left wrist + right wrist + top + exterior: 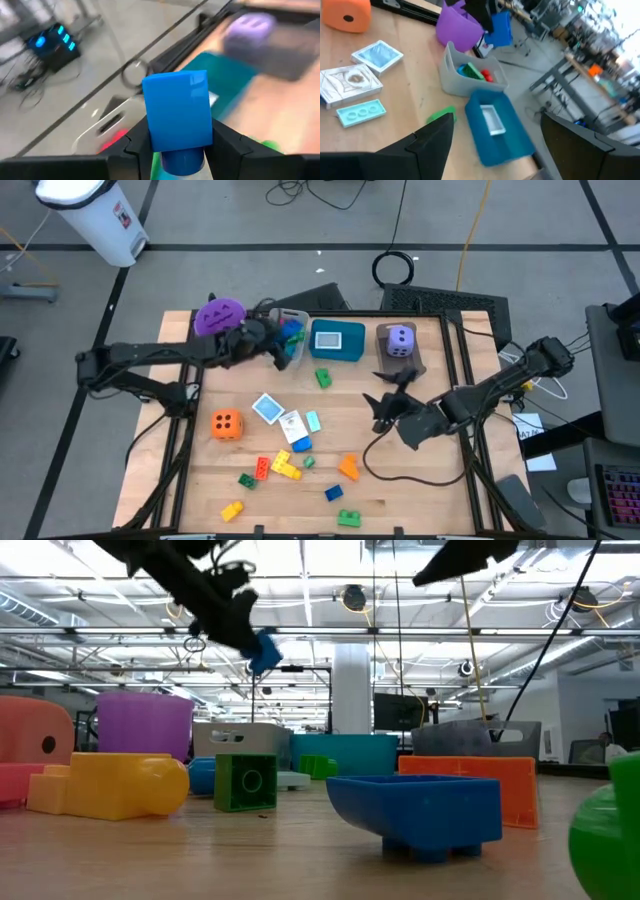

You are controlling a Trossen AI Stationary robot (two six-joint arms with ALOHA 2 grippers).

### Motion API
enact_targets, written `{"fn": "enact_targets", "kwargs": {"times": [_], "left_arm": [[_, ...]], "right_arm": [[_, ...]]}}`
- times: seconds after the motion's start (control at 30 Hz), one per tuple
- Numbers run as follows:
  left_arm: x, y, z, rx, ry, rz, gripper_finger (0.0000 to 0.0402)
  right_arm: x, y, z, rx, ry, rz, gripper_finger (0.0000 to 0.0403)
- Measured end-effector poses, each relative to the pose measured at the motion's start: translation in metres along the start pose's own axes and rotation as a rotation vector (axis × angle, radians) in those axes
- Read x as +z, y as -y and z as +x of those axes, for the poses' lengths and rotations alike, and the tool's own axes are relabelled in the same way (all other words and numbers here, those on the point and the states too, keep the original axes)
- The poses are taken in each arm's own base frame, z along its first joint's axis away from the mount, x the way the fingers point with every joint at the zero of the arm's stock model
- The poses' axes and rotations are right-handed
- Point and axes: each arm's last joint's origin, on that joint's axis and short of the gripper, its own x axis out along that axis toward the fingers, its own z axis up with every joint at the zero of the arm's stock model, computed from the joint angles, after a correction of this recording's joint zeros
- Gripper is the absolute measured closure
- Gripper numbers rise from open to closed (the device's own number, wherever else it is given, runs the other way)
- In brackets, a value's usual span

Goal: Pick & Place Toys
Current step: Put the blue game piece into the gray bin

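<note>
Step in hand: carry and drop. The left hand hangs above the small grey plastic bin at the far side of the wooden table, fingers closed snugly on a small blue plastic brick. The brick is lifted clear of the table, held by its two sides, stud end toward the wrist. The grey bin already holds some bricks, green, red and blue from what shows.

Next move, as I judge it: settle the brick over the bin's mouth, then part the fingers to drop it. Little room for error, as the teal plastic bin sits just right of the grey one.

The right hand waits right of centre, high over the table, jaws wide apart and holding nothing.

Still loose on the near half: orange soft die, flat white and blue cards, scattered bricks.
</note>
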Motion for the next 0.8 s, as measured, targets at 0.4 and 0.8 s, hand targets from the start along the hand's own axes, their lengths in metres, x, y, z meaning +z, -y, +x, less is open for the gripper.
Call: {"fn": "enact_targets", "kwargs": {"times": [0.4,0.8], "left_arm": [[-0.031,-0.039,0.049,-0.117,-0.252,0.031,0.0258],[-0.047,-0.025,0.046,-0.264,-0.396,0.206,0.0258]], "right_arm": [[-0.064,-0.025,0.016,0.043,-0.001,0.128,0.0112],[-0.068,-0.02,0.025,0.072,0.019,0.124,0.0112]]}}
